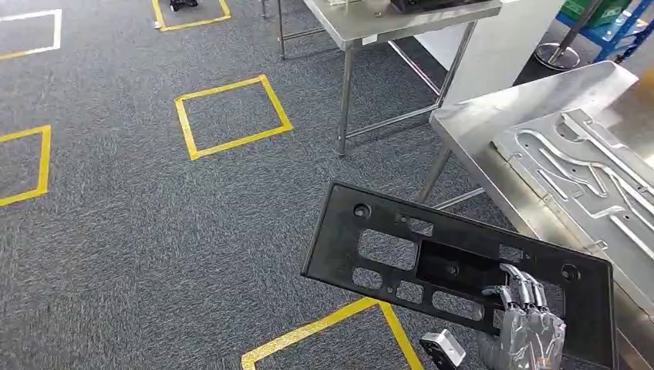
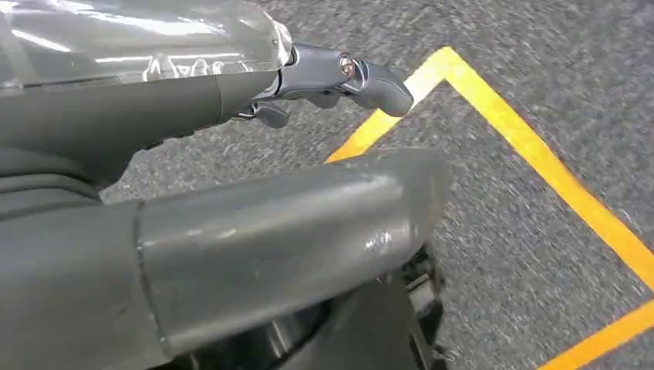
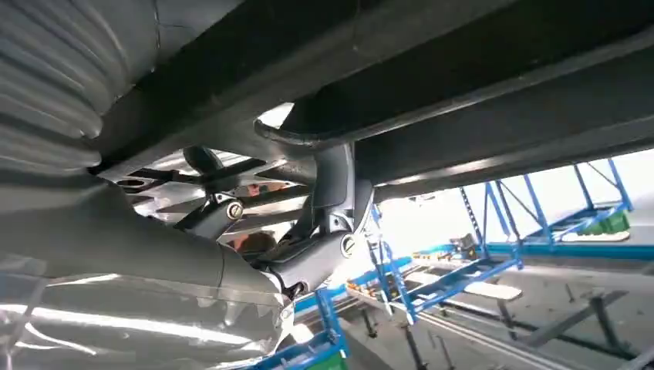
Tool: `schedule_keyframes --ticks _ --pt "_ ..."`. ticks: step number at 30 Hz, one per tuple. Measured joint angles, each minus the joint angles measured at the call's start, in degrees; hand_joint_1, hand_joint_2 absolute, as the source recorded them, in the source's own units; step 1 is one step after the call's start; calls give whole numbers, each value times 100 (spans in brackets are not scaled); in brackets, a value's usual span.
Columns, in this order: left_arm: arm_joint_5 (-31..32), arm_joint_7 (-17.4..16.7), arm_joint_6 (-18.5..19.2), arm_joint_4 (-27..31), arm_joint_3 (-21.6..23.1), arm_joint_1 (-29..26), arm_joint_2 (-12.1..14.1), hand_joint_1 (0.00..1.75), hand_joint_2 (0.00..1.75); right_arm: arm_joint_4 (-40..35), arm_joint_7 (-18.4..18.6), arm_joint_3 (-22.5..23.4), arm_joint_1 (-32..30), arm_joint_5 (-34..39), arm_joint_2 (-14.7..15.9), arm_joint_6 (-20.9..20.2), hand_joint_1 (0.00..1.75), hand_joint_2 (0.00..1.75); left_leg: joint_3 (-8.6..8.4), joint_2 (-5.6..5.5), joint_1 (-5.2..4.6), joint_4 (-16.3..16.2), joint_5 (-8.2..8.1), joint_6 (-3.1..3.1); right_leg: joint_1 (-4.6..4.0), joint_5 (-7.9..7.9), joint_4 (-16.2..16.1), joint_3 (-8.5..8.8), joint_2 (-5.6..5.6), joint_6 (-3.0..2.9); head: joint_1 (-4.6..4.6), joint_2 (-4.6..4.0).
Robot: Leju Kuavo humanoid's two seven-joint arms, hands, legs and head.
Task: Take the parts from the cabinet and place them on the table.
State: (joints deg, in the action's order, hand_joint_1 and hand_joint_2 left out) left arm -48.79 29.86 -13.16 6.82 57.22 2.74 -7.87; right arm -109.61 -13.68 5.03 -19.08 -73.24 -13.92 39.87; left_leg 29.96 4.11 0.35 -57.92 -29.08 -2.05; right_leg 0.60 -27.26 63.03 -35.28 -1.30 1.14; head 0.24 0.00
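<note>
While right hand (image 1: 526,320) fingers clamp the black panel (image 1: 432,254), grey carpet (image 1: 116,231), yellow tape squares (image 1: 231,116).

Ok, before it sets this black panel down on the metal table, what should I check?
1. Right robot hand grips the black panel: ok, fingers hooked through a cutout.
2. Panel level: not ok, tilted.
3. Panel above the metal table: not ok, mostly above the carpet.
4. Free spot on the table: cannot tell; a grey metal plate already lies there.
5. Left robot hand free: ok, holds nothing.
</note>
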Motion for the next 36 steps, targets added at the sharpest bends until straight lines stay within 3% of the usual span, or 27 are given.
schedule_keyframes --ticks 1,2,5,6,7,8,9,11,12,13,15,16,17,20,21,23,24,25,26,27,28,29,30,31,32,33,36 --pt "-11 2 -2 0 0 3 -7 0 0 -20 -83 0 9 66 -33 0 175 175 -32 54 -11 2 -20 27 -47 30 -425 213 -327 -48 0 0" --pt "-17 4 -2 0 2 1 -9 0 0 -26 -168 0 26 133 -70 0 175 175 -30 88 -54 -22 -47 71 -107 13 -472 239 -367 -82 0 0" --pt "-64 13 -11 0 4 15 -15 0 0 -101 -486 0 -34 324 -223 2 175 175 -91 270 -49 20 -64 124 -121 16 -464 194 -149 -136 -4 0" --pt "-103 15 -22 0 2 25 -22 0 0 -146 -627 0 -63 384 -297 4 175 175 -103 307 -73 13 -110 173 -50 54 -535 251 -70 -185 -5 0" --pt "-114 17 -26 0 4 34 -22 0 0 -186 -695 0 -92 433 -352 9 175 175 -88 23 -34 -106 -199 208 -39 63 -558 266 -22 -199 -11 -2" --pt "-114 20 -31 0 4 27 -22 0 0 -225 -725 0 -82 470 -402 13 175 175 49 -201 -19 -424 -402 220 -26 70 -557 261 28 -237 -61 0" --pt "-125 20 -37 0 4 24 -22 0 0 -245 -750 0 -90 498 -448 13 175 175 267 -310 0 -883 -637 237 -26 70 -555 260 92 -255 -79 0" --pt "-153 18 -44 0 4 3 -20 0 0 -308 -762 -7 -134 520 -505 13 175 175 676 -363 5 -1697 -922 263 -31 65 -542 251 237 -263 -79 0" --pt "-166 17 -44 0 4 -9 -22 0 0 -337 -769 -13 -163 520 -522 13 175 175 752 -363 10 -1802 -862 271 -31 65 -532 254 320 -263 -81 0" --pt "-170 17 -44 0 7 -11 -22 0 0 -352 -778 -17 -185 520 -540 13 175 175 691 -368 21 -1608 -658 272 -28 60 -516 259 408 -262 -79 0" --pt "-186 20 -46 0 7 -9 -20 0 0 -400 -782 -17 -202 526 -572 13 175 175 310 -452 50 -678 -85 264 -18 34 -459 258 574 -227 -76 0" --pt "-199 20 -46 0 7 -11 -20 0 0 -418 -787 -17 -205 540 -581 13 175 175 145 -640 77 -249 41 253 -10 10 -420 238 638 -191 -83 0" --pt "-201 20 -46 0 9 -21 -22 0 0 -442 -787 -17 -204 568 -594 13 175 175 110 -803 64 -171 -39 243 -44 -4 -367 203 686 -162 -79 0" --pt "-214 24 -46 0 15 24 -22 0 0 -531 -824 -20 -257 730 -610 13 175 175 107 -675 24 -181 -7 130 8 50 -408 154 832 -49 -68 0" --pt "-214 26 -44 0 18 20 -28 0 0 -570 -839 -20 -284 786 -610 13 175 175 104 -610 54 -124 37 67 0 54 -402 133 864 -8 -70 0" --pt "-219 28 -44 0 17 21 -33 0 0 -621 -857 -20 -314 846 -610 15 175 175 106 -498 59 -84 76 -8 -20 -164 -141 22 322 28 -11 0" --pt "-221 28 -44 0 20 13 -37 0 0 -625 -861 -20 -306 857 -612 13 175 175 120 -429 52 -84 75 -21 -16 -402 256 -170 216 51 2 0" --pt "-225 28 -44 0 20 -2 -35 0 0 -623 -863 -20 -311 876 -612 13 175 175 125 -347 43 -84 71 -28 -5 -640 759 -411 185 68 2 -2" --pt "-232 28 -44 0 20 -14 -35 0 0 -625 -861 -20 -329 887 -610 13 175 175 132 -271 38 -85 65 -36 7 -767 1133 -596 179 79 4 0" --pt "-236 28 -44 0 20 -20 -35 0 0 -625 -859 -20 -339 896 -610 13 175 175 132 -189 31 -86 60 -39 14 -766 1309 -688 173 82 4 0" --pt "-240 28 -44 0 20 -18 -37 0 0 -623 -861 -20 -347 900 -612 13 175 175 126 -123 26 -86 53 -36 14 -639 1205 -636 158 77 4 0" --pt "-242 28 -44 0 22 -10 -37 0 0 -625 -861 -20 -350 909 -612 13 175 175 113 -59 22 -86 43 -29 11 -429 882 -463 136 61 4 -2" --pt "-249 28 -44 0 24 -2 -39 0 0 -627 -861 -20 -354 916 -610 13 175 175 87 3 16 -86 27 -21 1 -157 324 -154 74 27 7 0" --pt "-262 31 -44 0 28 3 -42 0 0 -638 -861 -20 -357 924 -612 13 175 175 59 50 11 -86 10 -8 -34 31 -185 137 -118 -33 7 0" --pt "-269 33 -44 0 33 2 -52 0 0 -647 -863 -20 -340 929 -610 13 175 175 41 100 -17 -88 -14 26 -103 -52 -440 255 -378 -77 2 -2" --pt "-277 35 -44 0 35 1 -52 0 0 -658 -870 -22 -342 931 -612 13 175 175 41 150 -26 -92 -27 59 -125 -18 -446 241 -309 -118 4 0" --pt "-278 35 -44 0 35 1 -52 0 0 -658 -870 -22 -344 931 -612 13 175 175 40 155 -25 -91 -27 61 -126 -18 -444 239 -298 -120 4 0"
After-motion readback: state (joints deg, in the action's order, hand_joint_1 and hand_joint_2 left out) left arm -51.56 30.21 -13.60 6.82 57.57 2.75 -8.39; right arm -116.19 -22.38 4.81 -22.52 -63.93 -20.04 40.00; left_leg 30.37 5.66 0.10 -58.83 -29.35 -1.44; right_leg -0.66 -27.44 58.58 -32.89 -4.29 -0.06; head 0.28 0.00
